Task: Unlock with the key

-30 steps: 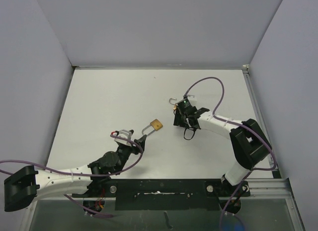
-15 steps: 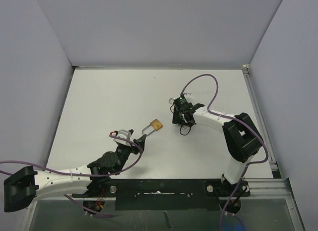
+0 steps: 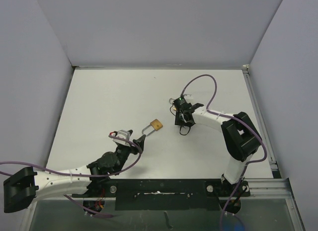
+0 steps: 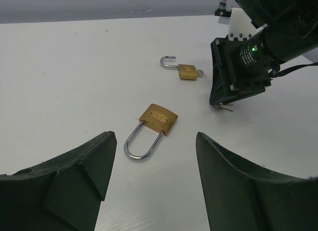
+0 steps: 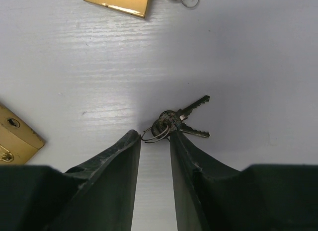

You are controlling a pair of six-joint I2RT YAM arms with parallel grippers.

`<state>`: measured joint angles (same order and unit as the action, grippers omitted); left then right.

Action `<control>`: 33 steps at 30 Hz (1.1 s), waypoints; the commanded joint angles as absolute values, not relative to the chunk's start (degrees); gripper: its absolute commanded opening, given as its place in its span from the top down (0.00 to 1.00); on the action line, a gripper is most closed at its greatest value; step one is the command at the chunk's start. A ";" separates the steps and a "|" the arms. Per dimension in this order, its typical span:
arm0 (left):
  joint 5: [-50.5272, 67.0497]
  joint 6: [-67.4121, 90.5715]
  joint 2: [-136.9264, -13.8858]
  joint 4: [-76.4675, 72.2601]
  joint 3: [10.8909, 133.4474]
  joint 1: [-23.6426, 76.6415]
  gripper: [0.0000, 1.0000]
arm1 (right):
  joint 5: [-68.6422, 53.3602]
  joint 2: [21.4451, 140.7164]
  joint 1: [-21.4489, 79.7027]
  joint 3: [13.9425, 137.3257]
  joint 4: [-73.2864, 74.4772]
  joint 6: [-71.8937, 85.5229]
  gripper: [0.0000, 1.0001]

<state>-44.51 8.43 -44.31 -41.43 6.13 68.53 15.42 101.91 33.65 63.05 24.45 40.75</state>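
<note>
The white surface (image 3: 99,102) carries everything. The right arm (image 3: 238,136) reaches in toward the middle, and the left arm (image 3: 59,176) lies low along the near edge.

The left pincer (image 3: 131,137) stands wide and holds nothing. The shut padlock (image 4: 158,118) lies flat just beyond it, framed between its two fingers, with the shackle pointing back at it.

The right pincer (image 5: 155,136) is down at the surface and drawn narrow. A small bunch of keys (image 5: 185,119) lies at its tips, and their ring (image 5: 158,129) sits right in the mouth of the gap. I cannot tell whether the fingers (image 5: 119,166) already bite the ring or only flank it.

A second padlock (image 4: 186,71) lies a little farther back with its shackle swung open. There looks to be a key at its base.

As I judge it, the step in hand is picking up the keys. To do it well, the right pincer should press flat to the surface and pinch the ring or a key head squarely — thin metal lying flat slips out easily. It should then lift slowly so the loose key hangs clear. The left pincer is well placed to take the shut padlock by its body, keyhole turned toward the right arm.

I see no box, tray or other container here.
</note>
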 commanded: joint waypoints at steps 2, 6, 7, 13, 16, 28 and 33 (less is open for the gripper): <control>-44.12 9.14 -43.59 -44.17 6.46 68.38 0.36 | 18.09 100.58 33.11 64.38 25.08 40.71 0.69; -44.10 9.23 -43.67 -44.20 6.50 68.33 0.36 | 18.23 99.85 32.69 63.83 25.15 40.93 0.68; -44.05 9.23 -43.68 -44.13 6.55 68.32 0.36 | 18.20 99.80 32.32 63.75 25.29 40.95 0.68; -44.12 9.36 -43.60 -44.10 6.44 68.40 0.36 | 18.39 97.88 30.69 61.86 25.58 40.34 0.68; -44.12 9.43 -43.89 -44.48 6.25 68.38 0.36 | 18.48 97.31 30.69 61.94 25.39 39.18 0.60; -44.36 9.40 -43.67 -44.39 5.99 68.37 0.36 | 18.00 99.47 29.91 63.72 25.42 38.54 0.60; -44.47 9.40 -43.76 -44.28 5.98 68.34 0.36 | 17.72 100.47 29.24 64.00 24.43 36.98 0.58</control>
<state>-44.53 8.82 -44.31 -41.43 6.02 68.53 16.97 100.07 30.04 61.93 25.78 38.87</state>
